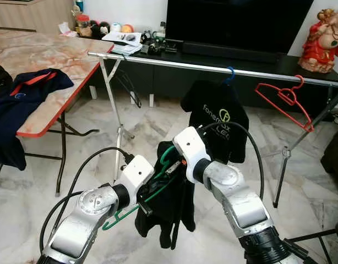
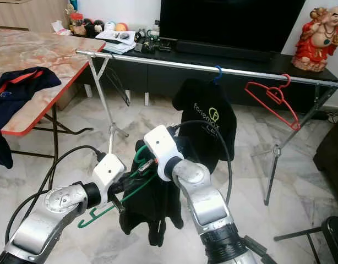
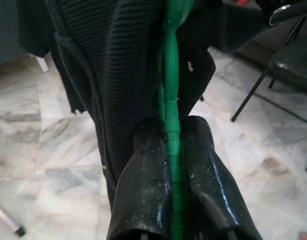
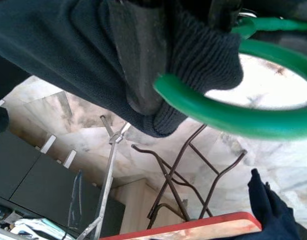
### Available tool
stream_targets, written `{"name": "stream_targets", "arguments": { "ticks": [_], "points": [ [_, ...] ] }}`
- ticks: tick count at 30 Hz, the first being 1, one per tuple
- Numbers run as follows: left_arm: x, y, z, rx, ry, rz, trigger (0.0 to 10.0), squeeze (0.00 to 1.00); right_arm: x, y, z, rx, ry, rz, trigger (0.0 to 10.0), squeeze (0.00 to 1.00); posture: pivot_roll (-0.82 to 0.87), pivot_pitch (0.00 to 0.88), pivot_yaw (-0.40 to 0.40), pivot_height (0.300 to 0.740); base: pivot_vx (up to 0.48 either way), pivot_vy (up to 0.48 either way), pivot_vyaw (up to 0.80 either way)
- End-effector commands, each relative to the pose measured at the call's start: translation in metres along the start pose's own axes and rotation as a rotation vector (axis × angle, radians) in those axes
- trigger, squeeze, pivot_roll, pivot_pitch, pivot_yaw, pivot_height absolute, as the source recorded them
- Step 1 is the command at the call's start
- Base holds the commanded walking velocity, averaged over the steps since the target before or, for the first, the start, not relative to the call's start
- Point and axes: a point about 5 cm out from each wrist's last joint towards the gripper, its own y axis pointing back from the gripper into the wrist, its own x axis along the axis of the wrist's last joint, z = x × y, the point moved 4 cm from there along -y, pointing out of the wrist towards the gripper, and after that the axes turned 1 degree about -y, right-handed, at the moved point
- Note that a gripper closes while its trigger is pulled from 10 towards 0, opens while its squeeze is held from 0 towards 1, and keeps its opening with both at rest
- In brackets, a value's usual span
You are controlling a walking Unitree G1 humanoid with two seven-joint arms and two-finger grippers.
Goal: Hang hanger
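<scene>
Clamping the green plastic hanger (image 1: 158, 190) and garment between them, left gripper (image 3: 169, 142) pinches the hanger's bar, right gripper (image 1: 174, 165) grips the garment near the hook; the dark knit garment (image 1: 169, 212) could slide off short of the silver rail (image 1: 213, 69).

Glossy green plastic hanger (image 3: 171, 100), matt black knit cloth garment (image 3: 108, 75), polished marble-looking floor (image 1: 158, 124), prob. metal rail (image 1: 213, 69).
</scene>
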Motion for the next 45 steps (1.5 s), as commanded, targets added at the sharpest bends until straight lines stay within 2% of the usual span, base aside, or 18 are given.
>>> {"name": "stream_targets", "arguments": {
  "ticks": [1,5,8,9,12,13,15,17,20,22,23,24,26,27,28,33,38,45],
  "points": [
    [0.015,-0.001,0.0,-0.01,-0.002,0.065,10.0,0.0,0.003,0.005,-0.009,0.082,-0.022,0.02,10.0,0.0,0.11,0.068,-0.09,0.74,0.0,0.0,0.0],
    [0.012,-0.002,-0.005,0.036,-0.009,0.056,10.0,0.0,0.002,0.012,-0.003,0.086,0.017,0.02,10.0,0.0,0.1,0.072,-0.089,0.74,0.0,0.0,0.0],
    [0.011,-0.002,-0.014,0.1,0.004,0.063,10.0,0.0,-0.002,0.021,0.017,0.019,0.029,0.001,10.0,0.0,0.09,0.074,-0.088,0.74,0.0,0.0,0.0],
    [0.011,-0.002,-0.014,0.1,0.004,0.063,10.0,0.0,-0.002,0.021,0.017,0.019,0.029,0.001,10.0,0.0,0.09,0.074,-0.088,0.74,0.0,0.0,0.0],
    [0.012,-0.004,-0.018,0.125,0.005,0.06,10.0,0.0,-0.006,0.029,0.04,-0.109,0.031,-0.014,10.0,0.0,0.09,0.075,-0.086,0.74,0.0,0.0,0.0],
    [0.01,-0.004,-0.017,0.121,0.004,0.047,10.0,0.0,-0.005,0.032,0.054,-0.196,0.002,-0.005,10.0,0.0,0.09,0.075,-0.085,0.74,0.0,0.0,0.0],
    [0.007,-0.005,-0.017,0.124,0.003,0.033,10.0,0.0,-0.002,0.035,0.061,-0.249,-0.018,0.015,10.0,0.0,0.09,0.075,-0.084,0.74,0.0,0.0,0.0],
    [0.007,-0.005,-0.017,0.122,0.005,0.033,10.0,0.0,-0.001,0.035,0.062,-0.254,-0.047,0.025,10.0,0.0,0.09,0.075,-0.084,0.74,0.0,0.0,0.0],
    [0.007,-0.005,-0.018,0.128,0.009,0.036,10.0,0.0,0.002,0.034,0.049,-0.182,-0.101,0.049,10.0,0.0,0.09,0.075,-0.084,0.74,0.0,0.0,0.0],
    [0.008,-0.005,-0.017,0.127,0.013,0.039,10.0,0.0,0.002,0.034,0.039,-0.126,-0.106,0.06,10.0,0.0,0.09,0.076,-0.085,0.74,0.0,0.0,0.0],
    [0.008,-0.005,-0.017,0.127,0.013,0.039,10.0,0.0,0.002,0.034,0.039,-0.126,-0.106,0.06,10.0,0.0,0.09,0.076,-0.085,0.74,0.0,0.0,0.0],
    [0.008,-0.006,-0.012,0.098,0.015,0.044,10.0,0.0,0.004,0.033,0.024,-0.037,-0.107,0.087,10.0,0.0,0.09,0.076,-0.085,0.74,0.0,0.0,0.0],
    [0.008,-0.006,-0.011,0.089,0.015,0.045,10.0,0.0,0.005,0.033,0.018,0.0,-0.109,0.099,10.0,0.0,0.09,0.076,-0.085,0.74,0.0,0.0,0.0],
    [0.009,-0.007,-0.01,0.087,0.018,0.049,10.0,0.0,0.006,0.033,0.005,0.076,-0.095,0.101,10.0,0.0,0.09,0.076,-0.085,0.74,0.0,0.0,0.0],
    [0.009,-0.007,-0.01,0.092,0.022,0.054,10.0,0.0,0.005,0.034,-0.001,0.112,-0.075,0.093,10.0,0.0,0.09,0.075,-0.084,0.74,0.0,0.0,0.0],
    [0.014,-0.008,-0.012,0.104,0.048,0.082,10.0,0.0,0.0,0.036,-0.014,0.178,-0.032,0.066,10.0,0.0,0.09,0.076,-0.086,0.74,0.0,0.0,0.0],
    [0.016,-0.011,0.0,0.04,0.056,0.098,10.0,0.0,0.001,0.044,-0.034,0.31,0.025,0.084,10.0,0.0,0.08,0.078,-0.084,0.74,0.0,0.0,0.0],
    [0.017,-0.012,0.001,0.04,0.068,0.109,10.0,0.0,-0.001,0.051,-0.046,0.386,0.061,0.081,10.0,0.0,0.08,0.078,-0.086,0.74,0.0,0.0,0.0]
  ]
}}
